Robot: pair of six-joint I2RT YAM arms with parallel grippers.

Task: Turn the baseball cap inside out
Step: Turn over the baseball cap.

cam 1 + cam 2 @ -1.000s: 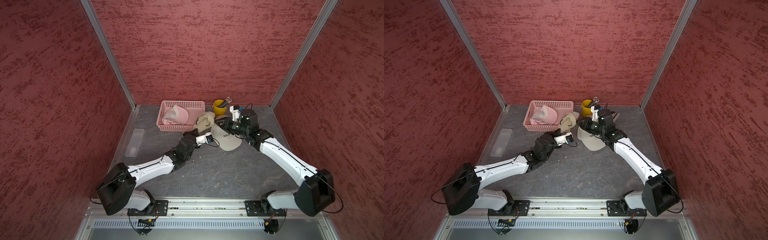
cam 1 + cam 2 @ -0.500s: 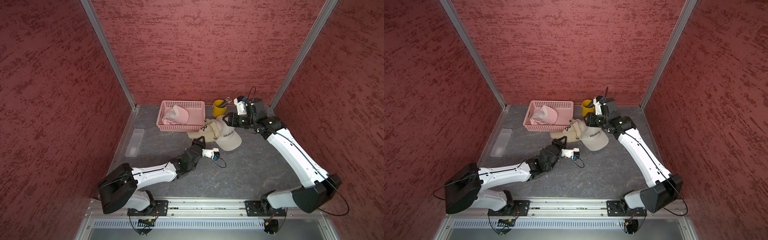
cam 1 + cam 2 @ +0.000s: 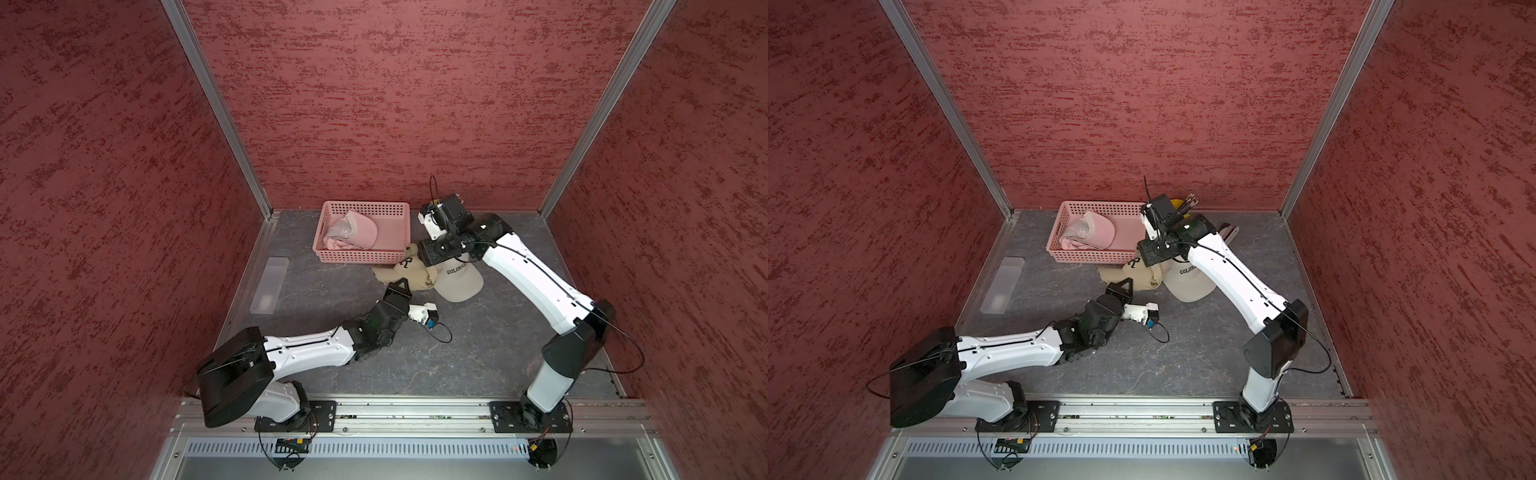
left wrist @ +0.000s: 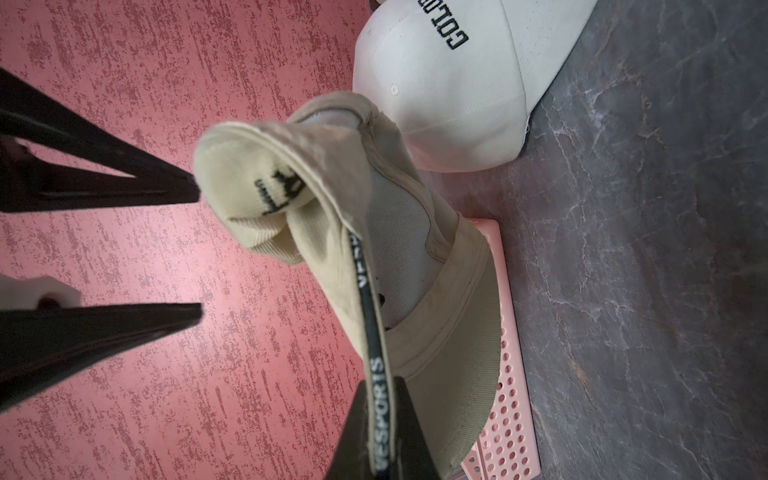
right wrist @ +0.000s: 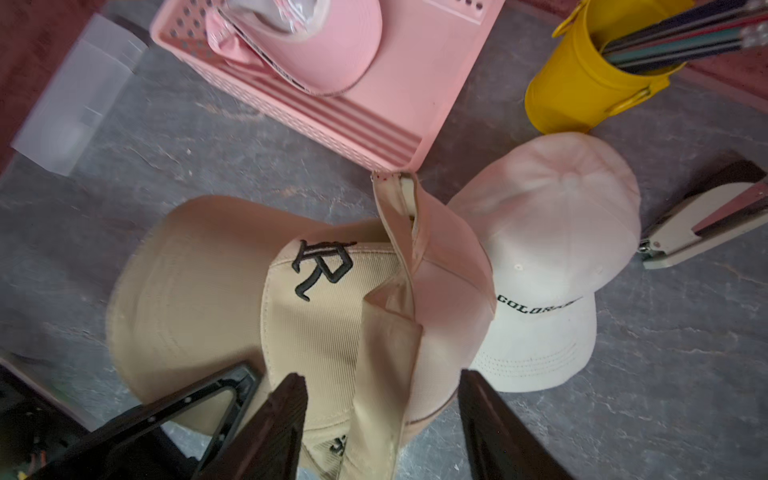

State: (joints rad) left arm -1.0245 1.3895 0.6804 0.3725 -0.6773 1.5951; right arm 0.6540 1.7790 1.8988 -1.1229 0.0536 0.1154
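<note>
Now left tool point(image 4: 379, 399) pinches only the black lettered tape point(image 4: 365, 299) of the beige corduroy baseball cap point(image 5: 324, 324); right tool point(image 5: 382, 376) stands wide, seemingly gripping nothing. The tape may slip and the crown flop back.

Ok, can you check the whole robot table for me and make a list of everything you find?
Surface: grey table, no spills seen.
Job's things: tan cap, crumpled and partly folded, next to the white cap.
Clutter: pink basket holding a pink cap; yellow cup of pencils; stapler; clear box.
Grippers: left gripper shut on the tan cap's inner band; right gripper open, jaws either side of a fold.
Cables: black cable loops off the left wrist camera; second cable arcs off the right arm.
Surroundings: red walls, metal rail in front.
</note>
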